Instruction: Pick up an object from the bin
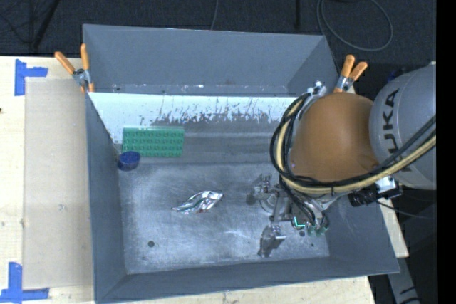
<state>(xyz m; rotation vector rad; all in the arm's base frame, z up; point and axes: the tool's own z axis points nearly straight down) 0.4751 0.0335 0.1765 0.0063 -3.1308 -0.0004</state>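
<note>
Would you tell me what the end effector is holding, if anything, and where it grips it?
Nothing; the end effector is open and empty.

View from above into the grey metal bin [206,60]. The arm [406,124] enters from the right, its wrist under an orange cover [331,139] ringed by black and yellow cables [281,142]. The gripper [265,218] is low over the right part of the bin floor, its two fingers spread apart with bare floor between them. A silvery crumpled piece [199,202] lies near the floor's middle, to the left of the gripper and apart from it. A green studded plate [153,142] lies at the far left corner, with a small blue cap [129,161] just beside its lower left corner.
</note>
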